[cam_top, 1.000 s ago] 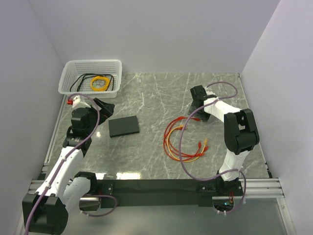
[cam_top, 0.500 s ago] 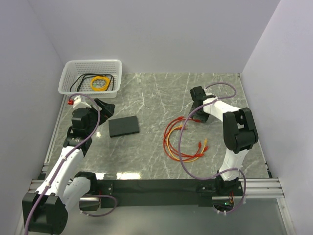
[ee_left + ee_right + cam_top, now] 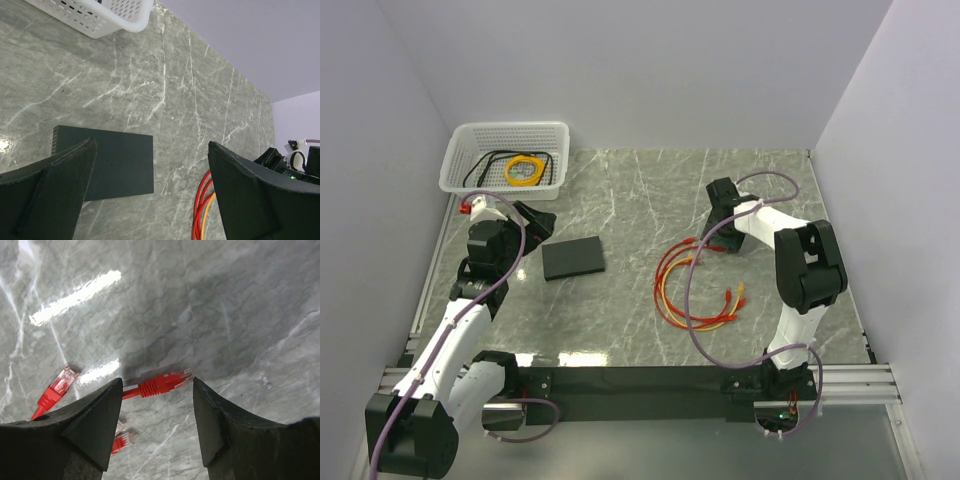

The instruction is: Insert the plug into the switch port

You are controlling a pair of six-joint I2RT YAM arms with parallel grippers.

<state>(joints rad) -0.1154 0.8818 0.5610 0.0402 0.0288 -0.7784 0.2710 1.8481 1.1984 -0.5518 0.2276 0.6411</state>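
So, right gripper [image 3: 156, 386]: jaws stood partly open, straddling the red plug, not clamped on it, nothing held.
Red plug [image 3: 161, 382]: lay flat on the counter between those two fingers, its clear tip toward the right-hand finger in the wrist view; on the right half of the counter, at the far end of the cord loops.
Second red connector [image 3: 56, 391]: lay on the counter left of the plug in that view, outside the fingers.
Red cord [image 3: 665, 272]: looped right of centre, tangled with the orange-yellow cord [image 3: 663, 300].
Left gripper [image 3: 152, 145]: jaws spread wide, nothing held, raised above the network switch.
Network switch [image 3: 573, 258]: flat black box lying left of centre, well apart from the plug.
Switch port: could not be made out in any view.
White mesh basket [image 3: 460, 150]: sat at the far left corner, holding a yellow cable coil [image 3: 524, 170] and a black cord [image 3: 485, 165].
Counter [image 3: 620, 190]: grey veined marble.
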